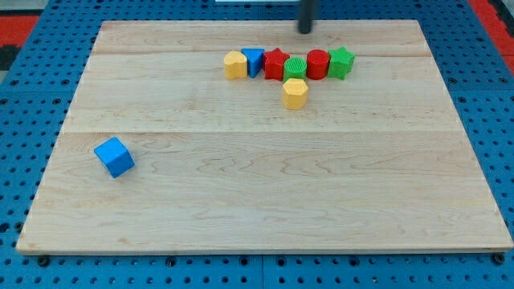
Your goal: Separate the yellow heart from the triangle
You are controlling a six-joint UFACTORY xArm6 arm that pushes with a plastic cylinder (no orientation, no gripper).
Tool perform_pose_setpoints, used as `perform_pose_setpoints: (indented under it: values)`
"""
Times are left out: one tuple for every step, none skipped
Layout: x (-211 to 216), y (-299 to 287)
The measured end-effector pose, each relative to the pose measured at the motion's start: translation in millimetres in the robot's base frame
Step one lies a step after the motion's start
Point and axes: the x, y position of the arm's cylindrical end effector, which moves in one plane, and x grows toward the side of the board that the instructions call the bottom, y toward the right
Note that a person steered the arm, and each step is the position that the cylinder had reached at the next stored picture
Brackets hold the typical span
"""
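Note:
The yellow heart (234, 64) sits at the left end of a row of blocks near the view's top. It touches the blue triangle (254, 60) on its right. My tip (305, 30) is above the row, near the board's top edge, up and to the right of the triangle. It touches no block.
The row continues to the right with a red star (276, 63), a green round block (295, 68), a red cylinder (318, 63) and a green star (341, 62). A yellow hexagon (295, 93) lies just below the row. A blue cube (113, 156) sits at the left. The wooden board (265, 209) lies on blue pegboard.

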Motion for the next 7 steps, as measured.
perform_pose_setpoints:
  values:
    - [37,-81]
    - [71,-89]
    - [71,-88]
    - [71,-76]
    - [64,-42]
    - [58,-50]
    - [66,-85]
